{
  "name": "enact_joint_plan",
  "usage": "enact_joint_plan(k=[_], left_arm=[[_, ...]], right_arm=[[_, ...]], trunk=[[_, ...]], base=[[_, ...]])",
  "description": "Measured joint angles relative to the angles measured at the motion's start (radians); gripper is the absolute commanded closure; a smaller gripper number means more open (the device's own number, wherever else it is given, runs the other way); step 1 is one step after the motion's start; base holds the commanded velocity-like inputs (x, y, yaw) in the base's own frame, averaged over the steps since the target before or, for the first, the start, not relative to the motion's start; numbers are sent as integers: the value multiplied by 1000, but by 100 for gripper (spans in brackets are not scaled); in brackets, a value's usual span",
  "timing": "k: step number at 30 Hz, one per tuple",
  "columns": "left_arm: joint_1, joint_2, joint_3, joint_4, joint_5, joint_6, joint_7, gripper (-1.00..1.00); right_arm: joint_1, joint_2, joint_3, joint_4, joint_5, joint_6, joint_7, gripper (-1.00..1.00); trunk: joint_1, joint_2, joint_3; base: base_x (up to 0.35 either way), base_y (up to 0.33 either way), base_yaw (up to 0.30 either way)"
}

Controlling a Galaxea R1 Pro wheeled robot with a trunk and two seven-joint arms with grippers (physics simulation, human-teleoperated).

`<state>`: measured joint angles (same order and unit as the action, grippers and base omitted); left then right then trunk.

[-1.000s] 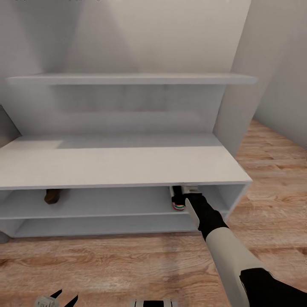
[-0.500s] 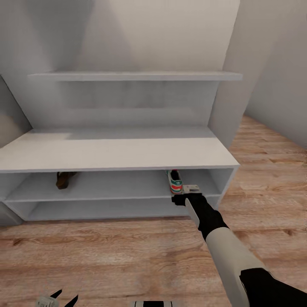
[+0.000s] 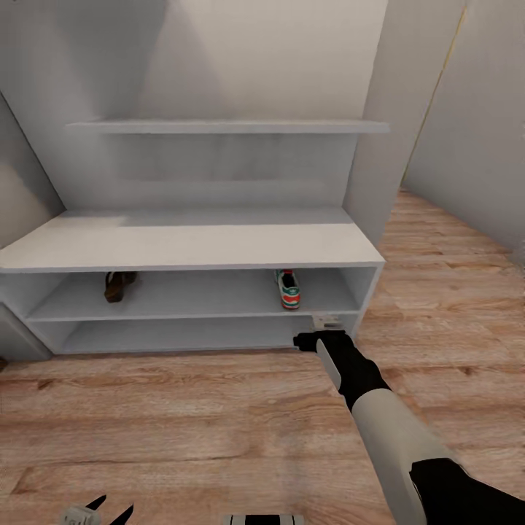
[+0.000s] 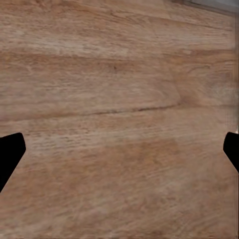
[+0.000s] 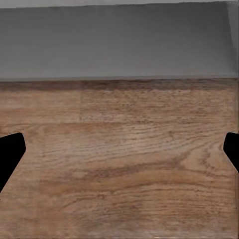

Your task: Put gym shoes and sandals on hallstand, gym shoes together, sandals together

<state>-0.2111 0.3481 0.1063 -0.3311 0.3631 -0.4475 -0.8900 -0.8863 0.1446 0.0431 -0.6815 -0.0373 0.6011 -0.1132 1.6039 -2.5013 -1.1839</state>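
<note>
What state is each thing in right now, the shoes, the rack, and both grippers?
White sneaker with green stripes: on the upper low shelf, right end.
Brown leather sandal: same shelf, left end.
Light-grey hallstand: bench top bare.
Right gripper: open, empty.
Left gripper: open, empty.

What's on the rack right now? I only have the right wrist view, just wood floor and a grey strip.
Observer: In the head view one gym shoe sits on the upper open shelf of the hallstand, toward its right end.
Operator: Any sandals there?
Observer: A brown sandal is on that same shelf, near the left end, well apart from the shoe.
Operator: Where's my right gripper compared with the rack?
Observer: The right gripper is outside the rack, low, in front of its lower right corner.
Operator: And the left one?
Observer: The left gripper is open over bare floor, holding nothing.
</note>
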Motion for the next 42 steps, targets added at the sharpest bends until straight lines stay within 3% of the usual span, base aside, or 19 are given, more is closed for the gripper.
enact_joint_plan(k=[12, 15, 19, 26, 27, 32, 33, 39, 42], left_arm=[[0, 0, 1, 0, 7, 2, 9, -100], [0, -2, 3, 0, 9, 2, 55, -100], [0, -6, 4, 0, 12, 0, 152, -100], [0, -9, 4, 0, 13, -1, 249, -100], [0, -10, 5, 0, 14, -1, 273, -100], [0, -11, 5, 0, 15, -2, 320, -100], [0, -13, 7, 0, 15, -2, 381, -100], [0, -17, 6, -1, 15, -2, 433, -100], [0, -18, 6, -1, 14, -2, 439, -100]], right_arm=[[7, -3, 3, 11, 3, -3, 3, -100], [70, -7, 3, 34, 6, -66, 7, -100], [150, -16, 3, 102, 8, -233, 10, -100], [213, -45, 5, 241, 8, -433, 21, -100], [225, -57, 5, 289, 8, -492, 41, -100], [246, -89, 5, 393, 8, -610, 120, -100], [260, -149, 5, 508, 6, -774, 296, -100], [276, -238, 5, 631, 4, -891, 473, -100], [296, -256, 5, 641, 3, -907, 496, -100]], trunk=[[0, 0, 0], [-1, 0, 0], [0, 0, 0], [-1, 0, 0], [0, 0, 0], [-1, 0, 0], [-1, 0, 0], [-1, 0, 0], [-1, 0, 0]], base=[[-265, -7, 0], [-16, 0, 0], [-5, 0, 0], [-1, 0, 0], [0, 0, 0], [0, 0, 0], [0, 0, 0], [0, 0, 0], [0, 0, 0]])
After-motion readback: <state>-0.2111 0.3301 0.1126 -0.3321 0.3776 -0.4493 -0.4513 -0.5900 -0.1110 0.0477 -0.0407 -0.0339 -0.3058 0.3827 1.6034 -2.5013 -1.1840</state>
